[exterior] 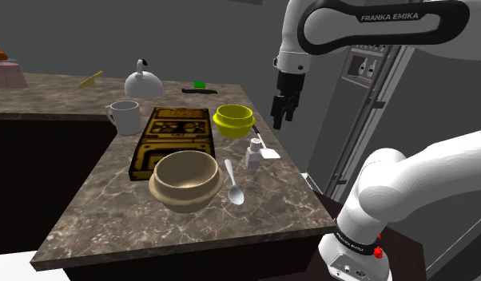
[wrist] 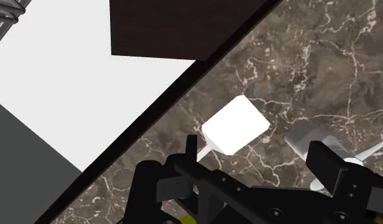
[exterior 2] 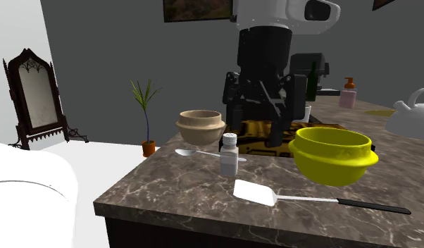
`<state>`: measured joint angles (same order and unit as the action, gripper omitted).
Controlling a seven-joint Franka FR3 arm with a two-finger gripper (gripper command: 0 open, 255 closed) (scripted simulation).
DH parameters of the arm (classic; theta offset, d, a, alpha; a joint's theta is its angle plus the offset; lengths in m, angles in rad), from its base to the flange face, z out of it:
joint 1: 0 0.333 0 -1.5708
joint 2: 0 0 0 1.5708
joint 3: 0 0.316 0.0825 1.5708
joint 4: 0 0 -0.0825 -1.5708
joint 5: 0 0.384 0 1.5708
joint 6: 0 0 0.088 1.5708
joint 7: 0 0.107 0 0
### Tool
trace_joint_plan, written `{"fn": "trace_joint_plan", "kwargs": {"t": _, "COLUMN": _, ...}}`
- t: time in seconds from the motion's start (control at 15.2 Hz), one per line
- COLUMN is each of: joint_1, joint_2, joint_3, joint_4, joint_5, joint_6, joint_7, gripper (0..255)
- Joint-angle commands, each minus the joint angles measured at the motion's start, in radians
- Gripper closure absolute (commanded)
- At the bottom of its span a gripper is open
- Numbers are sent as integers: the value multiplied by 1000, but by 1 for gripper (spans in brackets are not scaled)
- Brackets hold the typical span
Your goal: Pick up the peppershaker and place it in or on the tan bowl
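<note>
Approach is the step in hand: we see the gripper (exterior: 284, 120) hanging above the marble counter (exterior: 95, 209) near its edge, fingers apart with nothing between them, and the peppershaker (exterior: 253, 152) not yet touched. The shaker stands upright on the counter, just beside the white spatula (exterior: 268, 151), between the yellow bowl (exterior: 234, 120) and the spoon (exterior: 233, 186). Next, we judge, the hand must shift over the shaker, come down around its body and close. The tan bowl (exterior: 185, 180) waits near, just past the spoon. Spatula and yellow bowl crowd the shaker, so a finger could clip either. The mug (exterior: 125, 116) and kettle (exterior: 141, 82) stand well apart.
</note>
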<state>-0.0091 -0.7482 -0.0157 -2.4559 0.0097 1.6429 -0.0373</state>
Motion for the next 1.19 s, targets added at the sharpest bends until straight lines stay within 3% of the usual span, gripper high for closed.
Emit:
{"fn": "trace_joint_plan", "kwargs": {"t": 0.0, "joint_1": 0, "joint_2": 0, "joint_3": 0, "joint_4": 0, "joint_5": 0, "joint_6": 0, "joint_7": 0, "gripper": 0}}
{"fn": "trace_joint_plan", "kwargs": {"t": 0.53, "joint_1": 76, "joint_2": 88, "joint_3": 191, "joint_4": 47, "joint_5": 81, "joint_6": 88, "joint_7": 187, "gripper": 0}}
{"fn": "trace_joint_plan", "kwargs": {"t": 1.12, "joint_1": 81, "joint_2": 94, "joint_3": 206, "joint_4": -50, "joint_5": 90, "joint_6": 193, "joint_7": 193, "gripper": 0}}
